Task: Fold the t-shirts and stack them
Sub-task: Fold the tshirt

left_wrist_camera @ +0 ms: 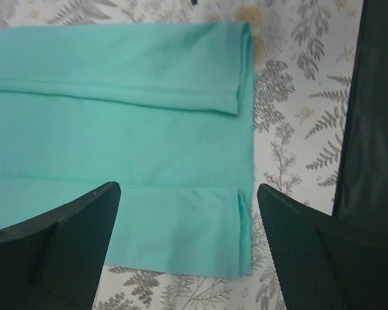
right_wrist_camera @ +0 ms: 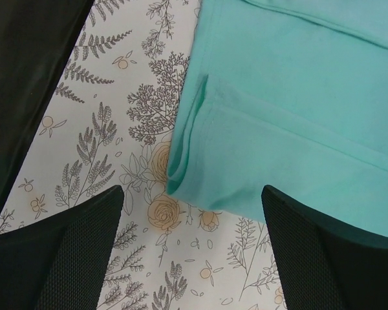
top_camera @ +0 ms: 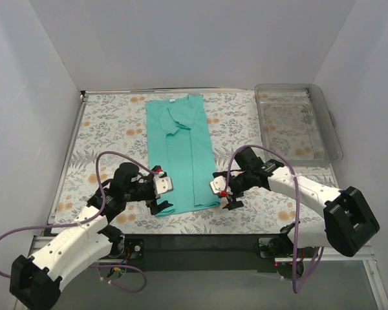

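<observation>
The teal-green t-shirt (top_camera: 181,152) lies flat on the floral table cover, folded lengthwise into a long narrow strip, neck at the far end. My left gripper (top_camera: 161,196) is open and empty over the strip's near left corner; in the left wrist view the shirt's hem (left_wrist_camera: 149,194) lies between its fingers (left_wrist_camera: 64,245). My right gripper (top_camera: 224,194) is open and empty just right of the near right corner; in the right wrist view the shirt's corner (right_wrist_camera: 278,129) lies just ahead of its fingers (right_wrist_camera: 77,252).
A clear plastic bin (top_camera: 297,121) stands at the back right. The floral table cover (top_camera: 110,135) spreads to both sides of the shirt. White walls enclose the table at left, back and right. The dark table edge (top_camera: 200,242) runs along the front.
</observation>
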You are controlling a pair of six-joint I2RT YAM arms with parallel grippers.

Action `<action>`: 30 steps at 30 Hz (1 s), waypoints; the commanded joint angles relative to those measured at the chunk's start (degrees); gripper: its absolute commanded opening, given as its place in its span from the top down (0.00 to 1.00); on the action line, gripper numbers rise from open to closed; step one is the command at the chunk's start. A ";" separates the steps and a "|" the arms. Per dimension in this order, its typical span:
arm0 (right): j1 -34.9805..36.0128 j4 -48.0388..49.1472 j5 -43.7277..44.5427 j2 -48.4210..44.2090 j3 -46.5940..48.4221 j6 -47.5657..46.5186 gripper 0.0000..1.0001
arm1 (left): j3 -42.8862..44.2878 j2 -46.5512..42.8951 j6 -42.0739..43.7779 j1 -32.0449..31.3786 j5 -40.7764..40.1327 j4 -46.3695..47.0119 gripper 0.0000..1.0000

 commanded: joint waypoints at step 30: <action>1.29 4.10 0.91 4.33 3.42 5.26 0.28 | -7.84 12.32 1.07 -15.83 -19.24 1.17 0.53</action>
